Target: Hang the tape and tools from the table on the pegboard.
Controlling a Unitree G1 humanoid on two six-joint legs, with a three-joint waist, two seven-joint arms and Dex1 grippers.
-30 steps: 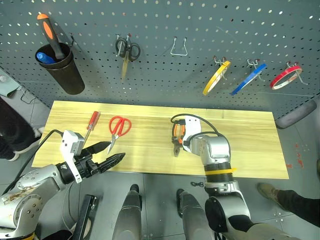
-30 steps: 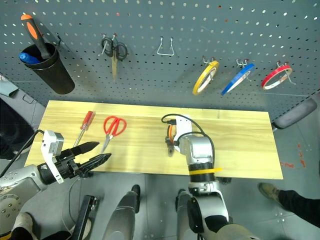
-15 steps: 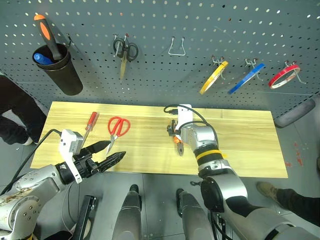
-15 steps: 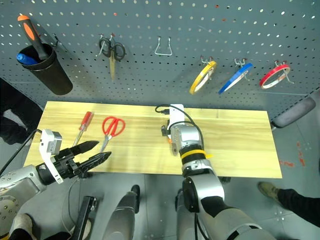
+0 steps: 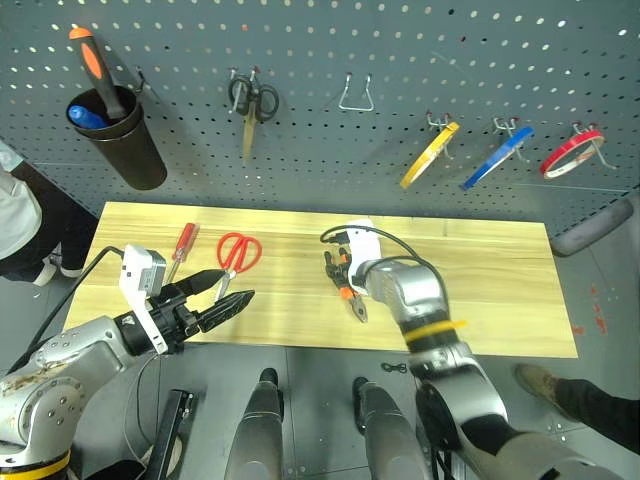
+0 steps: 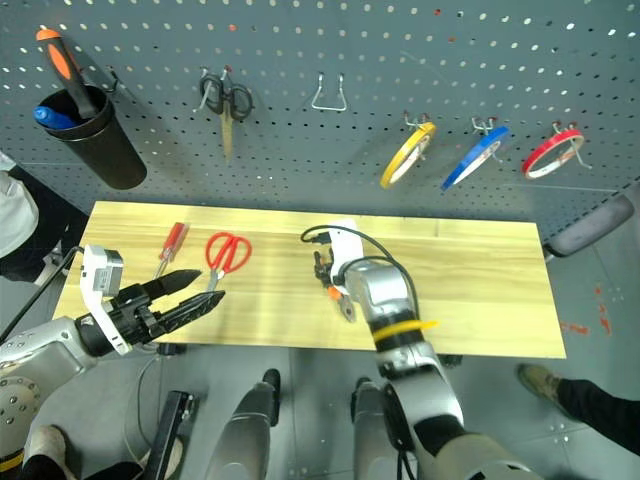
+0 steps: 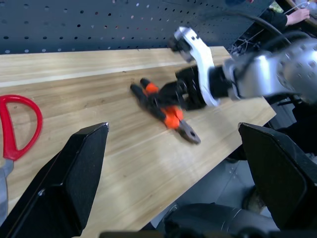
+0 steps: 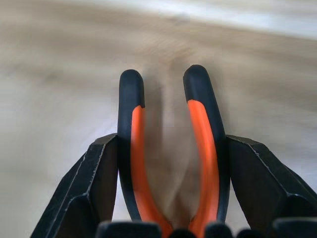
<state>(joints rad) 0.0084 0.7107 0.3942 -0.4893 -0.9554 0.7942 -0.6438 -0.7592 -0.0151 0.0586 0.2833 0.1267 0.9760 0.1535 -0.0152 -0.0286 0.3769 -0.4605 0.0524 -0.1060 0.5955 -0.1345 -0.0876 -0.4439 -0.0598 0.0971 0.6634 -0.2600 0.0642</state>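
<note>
- The right gripper (image 8: pixel 167 148) has swung toward the left since a second ago, and its black fingers (image 8: pixel 99 183) have drawn in; they now clamp both handles of the pliers (image 5: pixel 347 287).
- The pliers lie mid-table, turned from where they lay before, with the dull metal nose pointing to the near edge and the curved orange-and-black handles to the far side.
- The left gripper (image 5: pixel 220 297) has hardly moved: it hovers over the near left edge with its pointed fingers spread wide and nothing between them.
- The table (image 5: pixel 500 290) is pale plank wood with a straight grain.
- The red-handled scissors (image 5: pixel 236 256) and the slim screwdriver (image 5: pixel 182 247) lie flat on its left part, just beyond the left gripper.
- On the perforated grey pegboard (image 5: pixel 330 40) the thin blue tape (image 5: pixel 494 158) hangs on a hook at the far right, between a yellow roll (image 5: pixel 430 156) and a red roll (image 5: pixel 571 153).
- At the left edge a person's white clothing (image 5: pixel 14 215) has come into sight.
</note>
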